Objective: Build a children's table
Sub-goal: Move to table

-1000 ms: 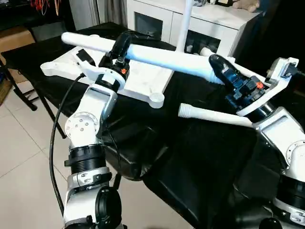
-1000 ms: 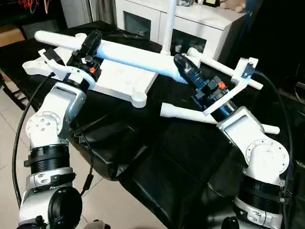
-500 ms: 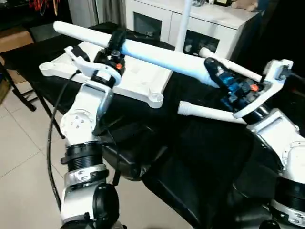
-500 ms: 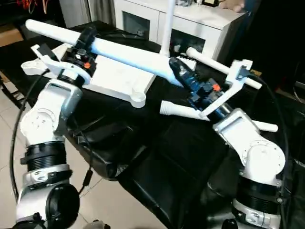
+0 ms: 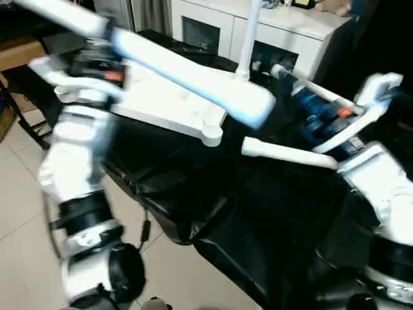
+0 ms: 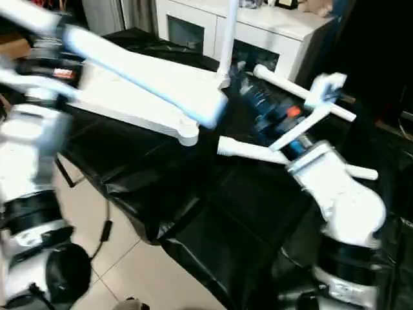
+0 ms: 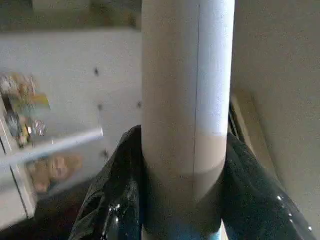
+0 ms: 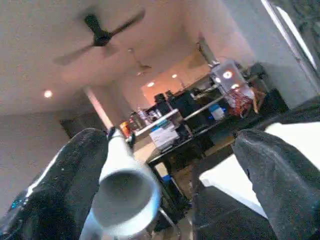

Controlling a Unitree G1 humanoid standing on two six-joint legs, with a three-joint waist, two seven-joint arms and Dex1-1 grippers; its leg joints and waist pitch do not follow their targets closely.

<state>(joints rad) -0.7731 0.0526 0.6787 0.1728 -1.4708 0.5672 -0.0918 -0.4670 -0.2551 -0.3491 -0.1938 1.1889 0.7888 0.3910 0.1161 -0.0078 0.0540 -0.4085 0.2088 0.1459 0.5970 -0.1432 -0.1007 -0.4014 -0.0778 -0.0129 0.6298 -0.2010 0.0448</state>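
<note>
The white tabletop (image 5: 169, 102) lies underside up on the black-covered table, a round corner socket (image 5: 211, 134) facing me. My left gripper (image 5: 97, 61) is shut on a long white leg (image 5: 193, 74) and holds it slanting above the tabletop; in the left wrist view the leg (image 7: 187, 90) sits clamped between both black fingers (image 7: 117, 200). My right gripper (image 5: 300, 97) is open beside the leg's thick end (image 8: 125, 200), which hangs free clear of its fingertips. A second leg (image 5: 284, 154) lies on the cloth. A third leg (image 5: 248, 35) stands upright at the tabletop's far corner.
Another white leg (image 6: 303, 90) lies at the back right behind my right arm. A white cabinet with glass doors (image 5: 213, 26) stands behind the table. The black cloth (image 5: 258, 219) hangs over the near edge, with tiled floor (image 5: 26, 213) on the left.
My right gripper has opened and let go of the leg's thick end. The left arm has swung fast, lifting the leg's thin end up and to the left.
</note>
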